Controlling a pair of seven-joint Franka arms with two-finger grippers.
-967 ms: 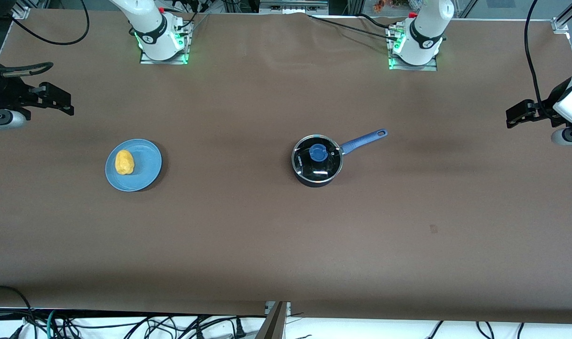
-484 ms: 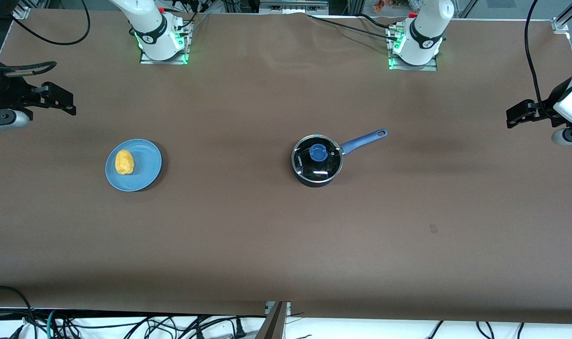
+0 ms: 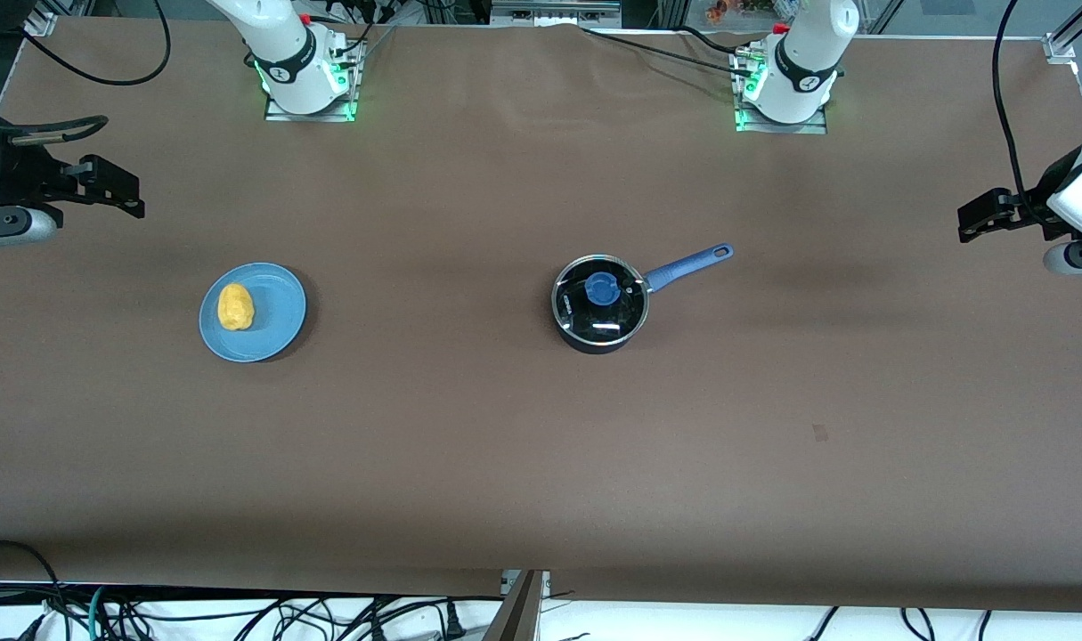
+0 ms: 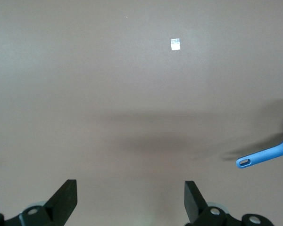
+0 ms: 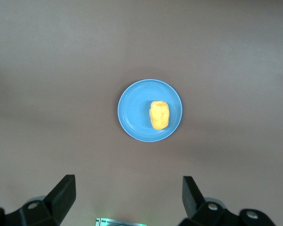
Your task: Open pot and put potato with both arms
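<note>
Sitting near mid-table: pot [image 3: 599,304], glass lid [image 3: 600,298] on, blue knob [image 3: 602,288] upright, handle [image 3: 687,264] pointing toward the left arm's end. Lying on the blue plate [image 3: 278,312], toward the right arm's end: potato [image 3: 235,306]. Hovering high over the table ends, both spread wide and carrying nothing: left gripper [image 4: 130,202], right gripper [image 5: 128,200]. Risks: small knob slipping from the fingers during lifting; lumpy potato rolling off the plate under an off-centre pinch; arms crowding over the pot.

The left gripper [image 3: 972,218] is held high at the left arm's table end, jaws spread wide. The right gripper [image 3: 122,191] is held likewise at its own end.
</note>
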